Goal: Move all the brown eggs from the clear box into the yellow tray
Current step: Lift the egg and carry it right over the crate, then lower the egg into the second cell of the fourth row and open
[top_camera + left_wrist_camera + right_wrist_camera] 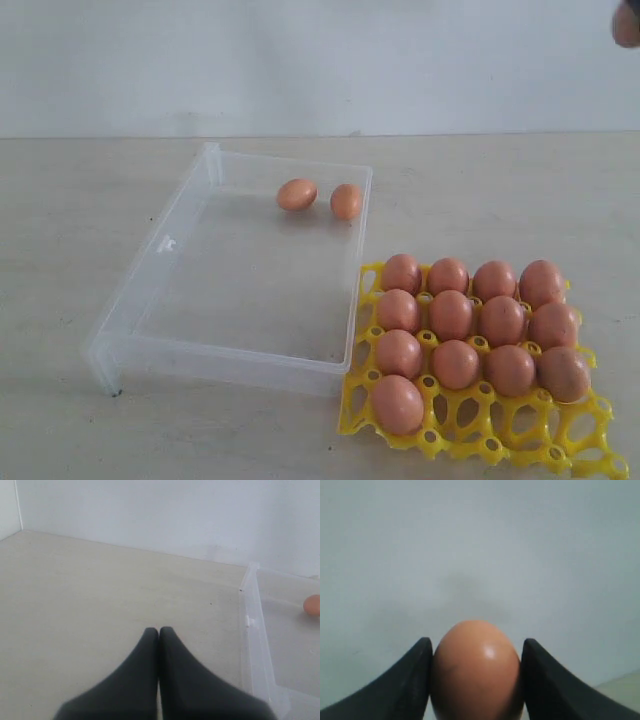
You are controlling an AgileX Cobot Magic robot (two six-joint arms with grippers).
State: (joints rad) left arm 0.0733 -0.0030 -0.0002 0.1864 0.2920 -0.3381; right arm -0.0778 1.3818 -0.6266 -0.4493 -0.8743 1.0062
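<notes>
While the right gripper (476, 644) has its jaws clamped on the flanks of one brown egg (475, 672), that egg is held aloft, with only blank wall behind it; judged light, rigid, smooth-shelled and brittle, so grip across the widest girth with minimal squeeze; left gripper (159, 630) has its jaws pressed together, empty, over the table (75, 590) beside the clear box (150, 262); clear box holds two loose eggs (297, 194) near its far wall, close together, liable to roll; yellow tray (560, 440) sits against the box's right wall; thirteen cups filled, three in the near row empty.
</notes>
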